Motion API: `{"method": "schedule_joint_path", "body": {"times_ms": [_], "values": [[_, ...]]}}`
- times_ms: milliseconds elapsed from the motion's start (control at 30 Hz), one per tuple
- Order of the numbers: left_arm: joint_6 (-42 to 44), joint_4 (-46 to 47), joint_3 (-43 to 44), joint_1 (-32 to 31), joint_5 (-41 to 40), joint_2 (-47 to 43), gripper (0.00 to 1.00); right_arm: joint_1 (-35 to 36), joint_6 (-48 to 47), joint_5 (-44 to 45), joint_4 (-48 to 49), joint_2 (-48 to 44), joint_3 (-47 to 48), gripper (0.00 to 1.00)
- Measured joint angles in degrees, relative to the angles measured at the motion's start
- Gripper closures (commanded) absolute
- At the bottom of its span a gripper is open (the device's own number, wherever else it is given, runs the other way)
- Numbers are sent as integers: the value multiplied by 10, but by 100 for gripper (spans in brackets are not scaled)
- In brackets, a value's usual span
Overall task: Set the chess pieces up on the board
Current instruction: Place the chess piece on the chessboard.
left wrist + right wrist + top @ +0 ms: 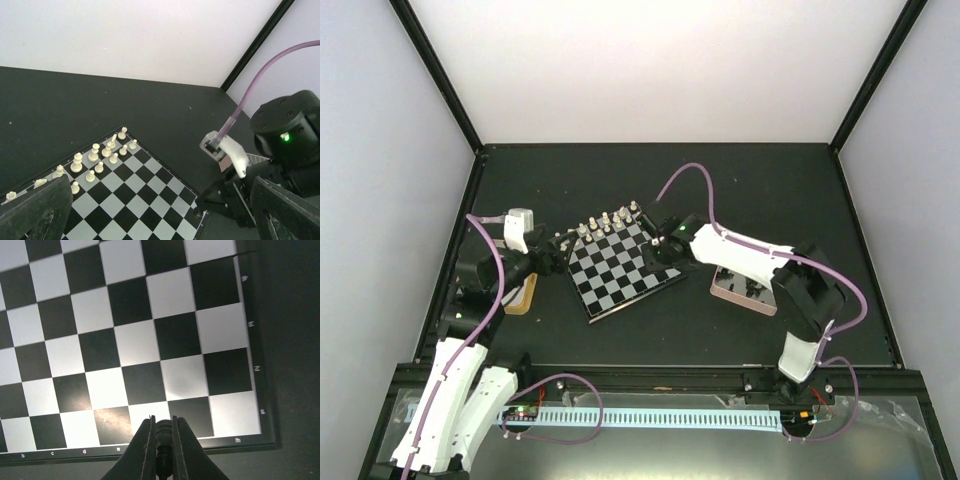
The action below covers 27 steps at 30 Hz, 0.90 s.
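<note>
Board (620, 270) on the bench (750, 190) from above, pale pieces (610, 222) in rows along its far edge, no black ones seen standing. Left wrist: left pincer (160, 210) spread wide, empty, at the board's corner. Right wrist: right pincer (162, 432) clamped on a black piece (162, 440) low over the edge row; black side apparently almost all left

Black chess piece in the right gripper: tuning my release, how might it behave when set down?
The black chess piece looks smooth and narrow in the right gripper, so it may slip. Tiny, so probably light. On the shiny board it could tip if released tilted.
</note>
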Motion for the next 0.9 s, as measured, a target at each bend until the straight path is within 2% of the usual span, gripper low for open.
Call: {"method": "schedule_joint_path", "body": {"times_ms": [267, 500, 900], "values": [[0, -1, 0, 0, -3, 0, 1, 46, 9, 22, -2, 55, 21, 98], [1, -1, 0, 0, -4, 0, 1, 51, 11, 49, -3, 87, 43, 98], [1, -3, 0, 0, -5, 0, 1, 54, 19, 60, -11, 89, 42, 95]]}}
